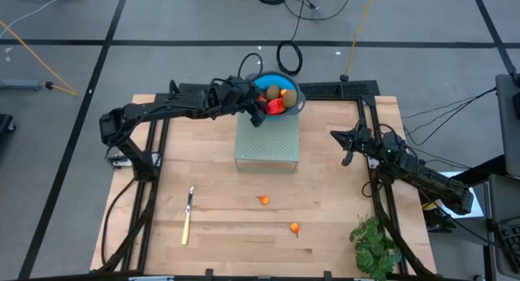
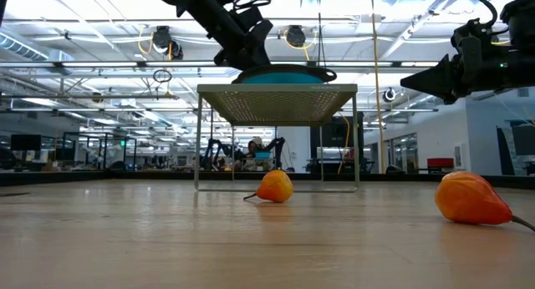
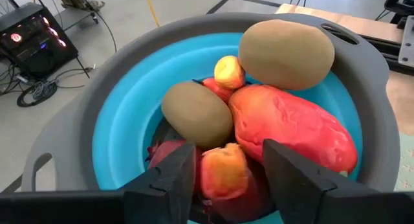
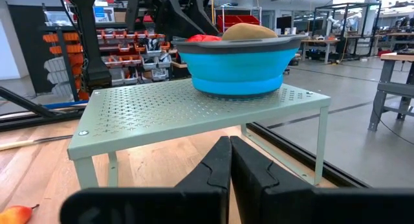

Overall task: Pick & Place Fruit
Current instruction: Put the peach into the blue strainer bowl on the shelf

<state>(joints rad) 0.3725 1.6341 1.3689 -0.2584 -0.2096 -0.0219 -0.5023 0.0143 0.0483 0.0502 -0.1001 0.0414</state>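
Left gripper (image 3: 223, 179) over blue collapsible bowl (image 1: 291, 89), upper centre of high view; fingers apart around small red-orange fruit (image 3: 223, 172), seemingly releasing. 2 tiny orange fruits (image 1: 264, 201) wait on wooden counter (image 1: 219, 224). Right gripper (image 4: 229, 166) idle, fingers together.

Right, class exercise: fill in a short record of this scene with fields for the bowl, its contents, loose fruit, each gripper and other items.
bowl: blue bowl with grey rim, on the perforated green shelf
contents: two brownish-olive ovals, long red-and-yellow piece, more red pieces
loose fruit: two small orange fruits on the table
left gripper: open over the bowl, a red-orange piece between its fingers
right gripper: shut, empty, raised beside the shelf
other items: knife, leafy plant
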